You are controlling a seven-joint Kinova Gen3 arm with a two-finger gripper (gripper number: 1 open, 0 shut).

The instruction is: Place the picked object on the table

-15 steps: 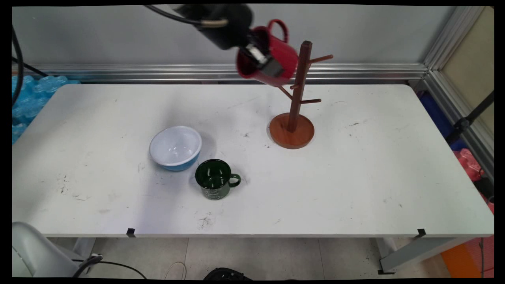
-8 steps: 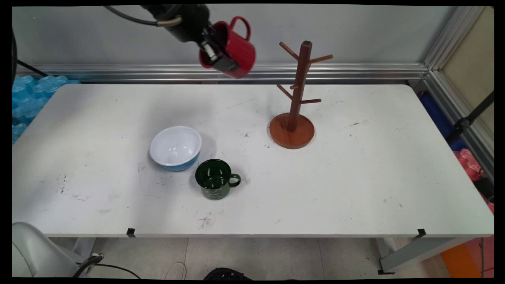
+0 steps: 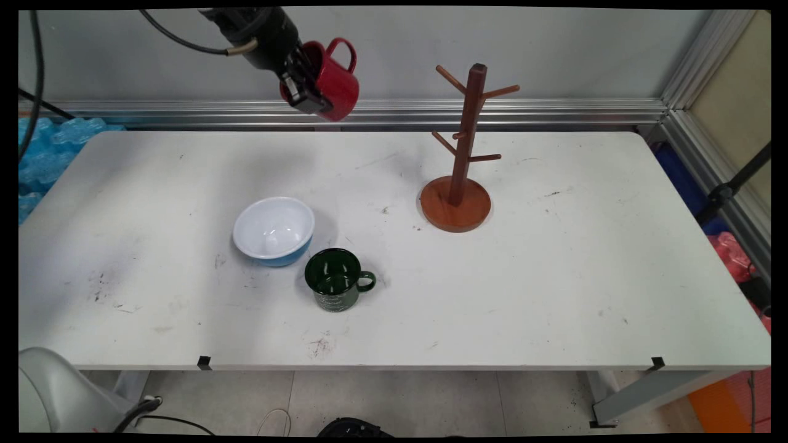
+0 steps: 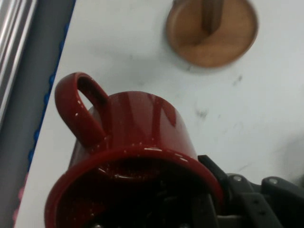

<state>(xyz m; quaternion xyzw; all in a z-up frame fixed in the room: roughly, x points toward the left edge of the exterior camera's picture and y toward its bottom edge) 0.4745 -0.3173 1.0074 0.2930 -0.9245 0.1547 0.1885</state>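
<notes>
On the table's (image 3: pixel 554 277) left half, a bowl (image 3: pixel 274 231), white inside and blue outside, is sitting upright. Just beside it, toward the near edge and slightly to the right, a dark green mug (image 3: pixel 335 280) is standing upright with its handle pointing right; the 2 are close together, and whether they are touching cannot be told.

Above them, high over the table's far edge, the black gripper (image 3: pixel 301 80) is hanging in the air with black cables trailing off to the upper left. Its fingers are clenched on the rim of a red mug (image 3: pixel 332 83), 1 finger going inside the opening and the other pressing on the outer wall. The red mug is hanging tilted, with its handle sticking up and its opening facing the gripper. In the hand view the red mug (image 4: pixel 133 156) is filling the lower left, its handle rising to the upper left.

Well apart to the right, a wooden mug stand (image 3: pixel 465 154) is standing upright on its round base, its pegs all bare. The hand view is catching only that base (image 4: pixel 213 33).
</notes>
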